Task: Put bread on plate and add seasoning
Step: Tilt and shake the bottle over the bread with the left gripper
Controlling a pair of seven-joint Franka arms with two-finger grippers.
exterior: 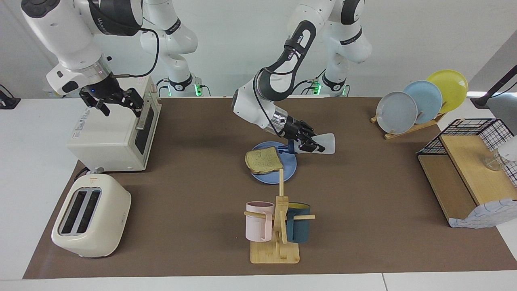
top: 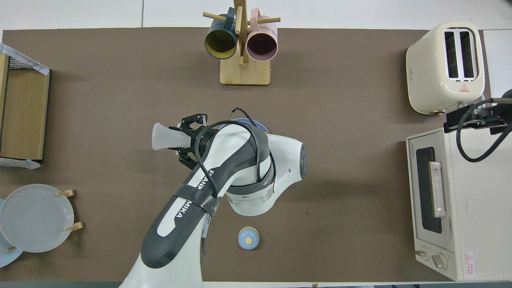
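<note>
Gripping the shaker [exterior: 319,143] around its middle, the left gripper [exterior: 307,144] hung over the edge of the plate [exterior: 288,161] on the side toward the left arm's end of the table. Its fingers were clamped on the whitish bottle, which lay tipped almost level, the dark cap [exterior: 287,148] pointing in over the plate and the broad base pointing away from it. Just under and beside the cap, the slice of bread [exterior: 263,160] rested on the plate, overhanging the rim toward the right arm's end. From the gripper toward the robots, a small blue dome [top: 248,238] sat on the brown mat [exterior: 194,194]. Away from the robots, past the plate, a wooden mug stand [exterior: 278,238] carried a pink mug [exterior: 258,221] and a dark teal mug [exterior: 299,228]. Well apart, over the top of the toaster oven [exterior: 113,137], the right gripper [exterior: 119,102] waited with its fingers spread wide and nothing between them. A cream toaster [exterior: 91,216] stood farther from the robots than the oven.
</note>
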